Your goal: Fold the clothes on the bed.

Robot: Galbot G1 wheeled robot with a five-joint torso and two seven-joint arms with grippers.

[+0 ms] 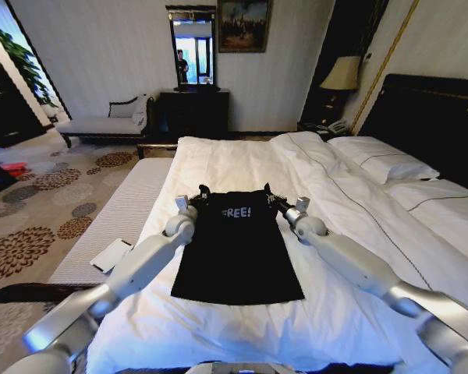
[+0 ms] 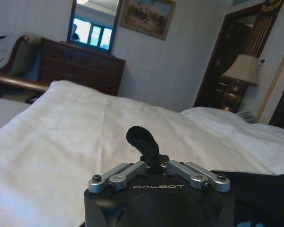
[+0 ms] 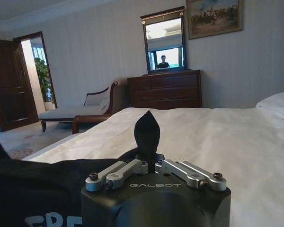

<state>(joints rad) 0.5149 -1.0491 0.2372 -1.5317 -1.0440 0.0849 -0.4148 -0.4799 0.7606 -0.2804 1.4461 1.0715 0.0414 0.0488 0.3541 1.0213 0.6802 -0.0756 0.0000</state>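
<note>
Nearest the head camera are my two arms, reaching out over the bed, its white duvet filling most of the frame. Next in size, the clothes: one black garment at mid-bed, its far end held up by both grippers, well clear of the pillows. Its long axis runs away from me toward the far edge, with the "FREE!" lettering at the far end and the wider hem toward me.

Left gripper sits at the far left corner, right gripper at the far right corner. In the left wrist view the left gripper has its fingers pinched together on a tuft of black fabric standing up between them. Same on the right gripper: clamped on a peaked bit of cloth. How deep either bite goes, I can't quite tell from here.

Step in hand, as I read it: both far corners gripped, first fold under way. Next move calls for holding both corners level and drawing them back toward me over the near hem, keeping the edge taut so it doesn't bunch or drag the duvet.
</note>
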